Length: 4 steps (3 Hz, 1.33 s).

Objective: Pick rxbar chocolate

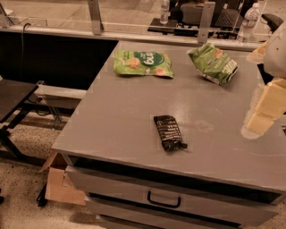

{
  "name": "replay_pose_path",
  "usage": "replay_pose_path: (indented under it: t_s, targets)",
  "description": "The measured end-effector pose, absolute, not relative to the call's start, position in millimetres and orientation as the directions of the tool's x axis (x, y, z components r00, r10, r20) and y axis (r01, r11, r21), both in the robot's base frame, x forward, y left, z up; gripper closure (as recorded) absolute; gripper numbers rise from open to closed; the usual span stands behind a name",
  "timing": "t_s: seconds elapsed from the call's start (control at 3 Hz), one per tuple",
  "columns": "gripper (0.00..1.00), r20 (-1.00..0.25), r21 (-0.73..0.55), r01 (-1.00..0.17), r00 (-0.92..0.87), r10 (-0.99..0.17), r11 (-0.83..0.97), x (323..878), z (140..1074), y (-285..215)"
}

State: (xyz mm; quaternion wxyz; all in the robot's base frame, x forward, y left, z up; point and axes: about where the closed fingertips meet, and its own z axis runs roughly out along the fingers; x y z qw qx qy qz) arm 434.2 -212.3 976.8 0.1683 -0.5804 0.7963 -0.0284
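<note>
Currently on the grey worktop (111,125): one rxbar chocolate (169,132) and two green snack bags, three items in all. Bag one (142,63) lies flat near the far left part of the surface, printed side up. Bag two (213,64) sits crumpled near the far right part, well apart from the first. The rxbar chocolate lies alone near the middle of the worktop, closer to the front edge than either bag and touching neither. It is a small flat black wrapper, rectangular, with faint white lettering on the upper face and crimped ends. Its long axis runs roughly front to back, slightly skewed, and the near end flares to the right. It is much smaller than the bags. One claw (261,114) is visible at the right edge of the view, cream-coloured, hanging over the right side of the worktop, well apart from the bar and holding nothing I can make out; whether it is open or closed I cannot tell. Two water bottles stand behind the worktop, one (165,10) centre and one (248,19) right. Containers: one drawer (134,190) with a black handle under the worktop, closed, contents hidden. One cardboard box (60,183) stands on the floor at the lower left, contents not visible.
</note>
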Motion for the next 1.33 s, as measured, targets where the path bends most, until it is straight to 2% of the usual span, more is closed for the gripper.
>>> replay_pose_path:
  t_s: [0.67,1.0,1.33]
  targets:
    - [0.00,-0.324,-0.254,-0.758,-0.519,-0.791,0.601,415.0,960.7,-188.6]
    - [0.00,-0.383,-0.223,-0.646,-0.631,-0.675,0.730,412.0,935.1,-177.9]
    - [0.00,-0.452,-0.142,-0.541,-0.709,-0.541,0.829,409.3,904.3,-167.4]
